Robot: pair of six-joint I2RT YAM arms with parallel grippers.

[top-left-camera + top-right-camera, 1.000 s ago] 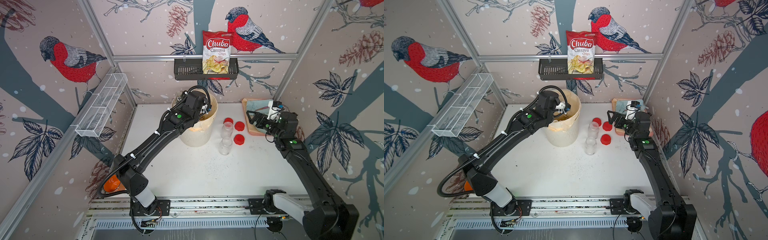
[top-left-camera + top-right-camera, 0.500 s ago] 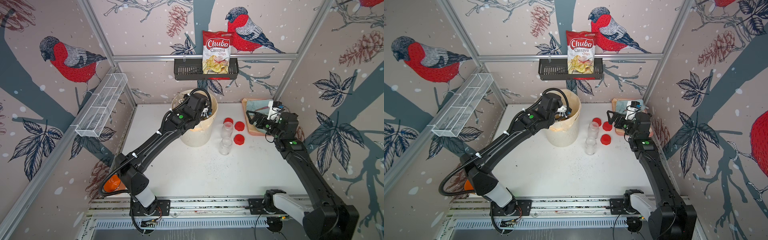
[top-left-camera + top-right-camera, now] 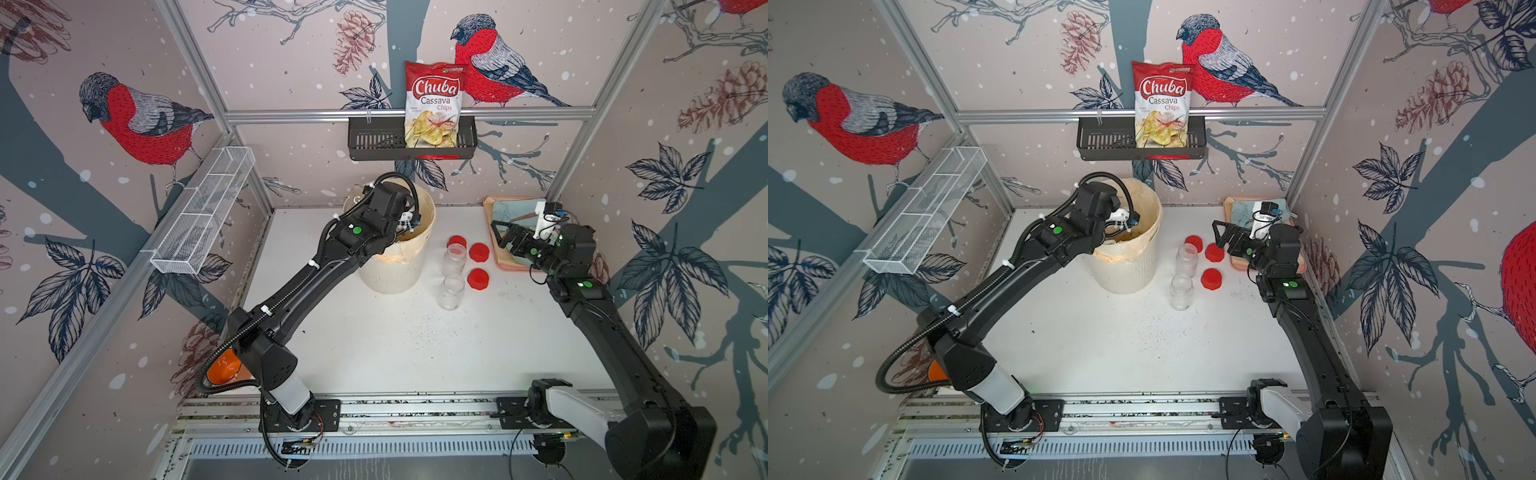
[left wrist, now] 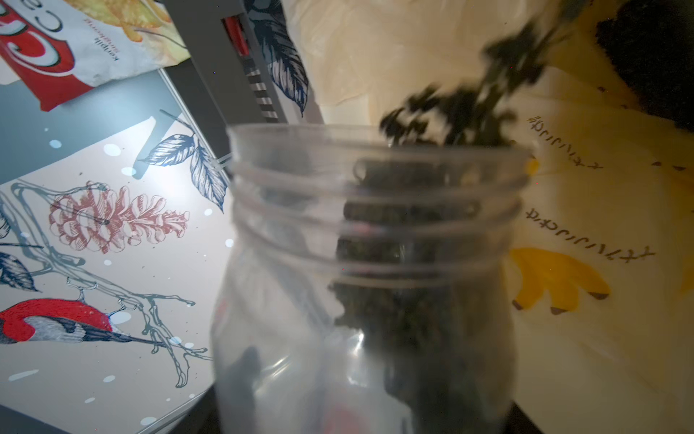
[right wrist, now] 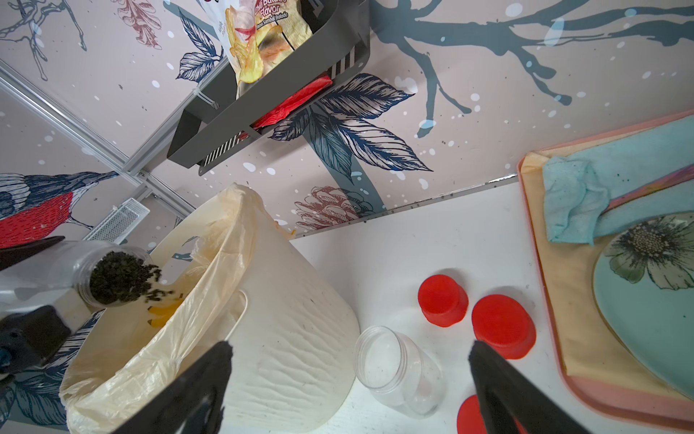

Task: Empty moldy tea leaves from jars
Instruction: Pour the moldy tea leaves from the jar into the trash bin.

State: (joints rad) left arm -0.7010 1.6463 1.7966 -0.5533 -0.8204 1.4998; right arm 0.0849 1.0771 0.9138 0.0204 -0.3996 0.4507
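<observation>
My left gripper [image 3: 1121,218] is over the mouth of the white bin [image 3: 395,270], shut on a clear jar [image 5: 64,274] tipped mouth-down toward the yellowish liner. Dark tea leaves [image 5: 120,280] fill the jar's mouth and spill from its rim [image 4: 469,105] into the bag. Two empty lidless jars [image 3: 455,257] [image 3: 451,291] stand on the table right of the bin. My right gripper [image 5: 351,347] hangs open above the table near the tray, holding nothing.
Three red lids [image 3: 457,241] [image 3: 478,252] [image 3: 477,278] lie beside the empty jars. A pink tray [image 3: 498,257] with a blue cloth and plate sits at the back right. A black wall basket [image 3: 374,143] holds a chips bag.
The left wrist has shifted a little over the bin's mouth with the jar in it. The right arm has stayed where it was.
</observation>
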